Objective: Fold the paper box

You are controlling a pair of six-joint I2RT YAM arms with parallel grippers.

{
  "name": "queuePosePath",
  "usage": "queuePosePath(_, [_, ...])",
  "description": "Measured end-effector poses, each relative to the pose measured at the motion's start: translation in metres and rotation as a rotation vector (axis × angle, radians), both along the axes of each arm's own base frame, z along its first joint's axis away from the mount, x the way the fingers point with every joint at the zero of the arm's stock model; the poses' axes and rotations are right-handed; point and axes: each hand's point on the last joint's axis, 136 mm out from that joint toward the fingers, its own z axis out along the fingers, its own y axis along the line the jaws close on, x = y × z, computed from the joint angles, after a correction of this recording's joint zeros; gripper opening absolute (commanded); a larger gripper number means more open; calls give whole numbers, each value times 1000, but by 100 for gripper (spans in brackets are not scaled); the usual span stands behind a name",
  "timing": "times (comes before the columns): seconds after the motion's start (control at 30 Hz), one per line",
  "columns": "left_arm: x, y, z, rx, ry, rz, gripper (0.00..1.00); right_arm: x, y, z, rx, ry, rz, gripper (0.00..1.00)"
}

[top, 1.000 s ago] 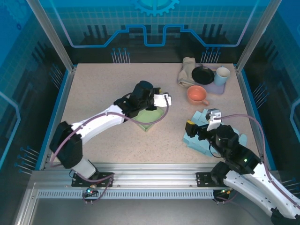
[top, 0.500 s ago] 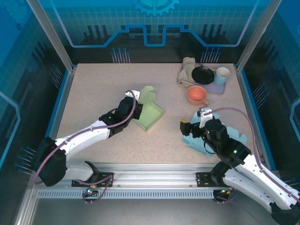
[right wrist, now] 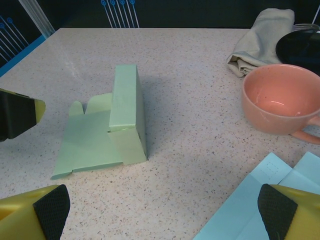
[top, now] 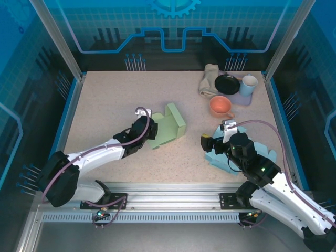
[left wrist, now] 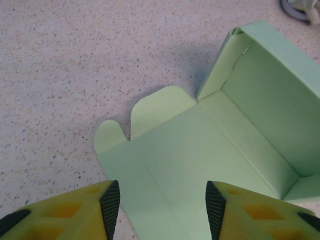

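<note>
The green paper box (top: 170, 126) lies mid-table, partly folded. Its tray end (left wrist: 270, 110) stands raised, and a flat panel with two rounded tabs (left wrist: 165, 160) stretches toward my left gripper (left wrist: 162, 210). That gripper is open; its pads (left wrist: 110, 207) hover on either side of the panel's near edge without pinching it. In the top view the left gripper (top: 151, 128) sits at the box's left edge. My right gripper (top: 206, 143) is open, high over the table right of the box, with bare tabletop between its fingertips (right wrist: 50, 210). The green box (right wrist: 107, 125) lies ahead of it.
A flat light-blue paper sheet (top: 218, 156) lies under the right arm (right wrist: 260, 200). A pink cup (top: 221, 106), a black dish (top: 227, 83), a light-blue cup (top: 249, 84) and a folded cloth (top: 209, 79) crowd the back right corner. Glass walls ring the table.
My left gripper drew back from over the box toward the near left and its jaws widened. The box now rests on the table with its tray end raised. The right arm shifted slightly left.
</note>
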Motion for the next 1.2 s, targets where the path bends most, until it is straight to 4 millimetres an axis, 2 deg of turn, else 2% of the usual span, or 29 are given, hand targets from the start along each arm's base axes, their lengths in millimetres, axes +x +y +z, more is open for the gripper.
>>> queuePosePath(0.2, [-8, 7, 32, -148, -60, 63, 56, 1, 1, -3, -7, 10, 2, 99])
queuePosePath(0.33, [-23, 18, 21, -195, -42, 101, 56, 7, 10, -17, -43, 65, 20, 99])
queuePosePath(0.43, [-30, 26, 8, -186, -16, 124, 56, 19, 27, -24, -90, 140, 51, 98])
queuePosePath(0.6, [-33, 37, 9, -204, -32, 154, 58, 64, 80, -21, -180, 238, 113, 100])
queuePosePath(0.73, [-31, 44, 9, -219, -48, 178, 58, 116, 127, -12, -259, 252, 139, 100])
queuePosePath(0.8, [-31, 47, 5, -221, -51, 186, 58, 140, 144, -15, -302, 259, 147, 100])
queuePosePath(0.9, [-33, 53, -4, -217, -43, 200, 58, 162, 162, -34, -374, 293, 170, 100])
queuePosePath(1.03, [-34, 57, -11, -216, -38, 208, 58, 173, 164, -75, -459, 378, 188, 100])
queuePosePath(1.13, [-33, 55, -7, -232, -51, 204, 58, 179, 149, -101, -485, 450, 176, 100])
queuePosePath(1.2, [-32, 55, -6, -237, -57, 204, 58, 185, 138, -111, -481, 485, 159, 100])
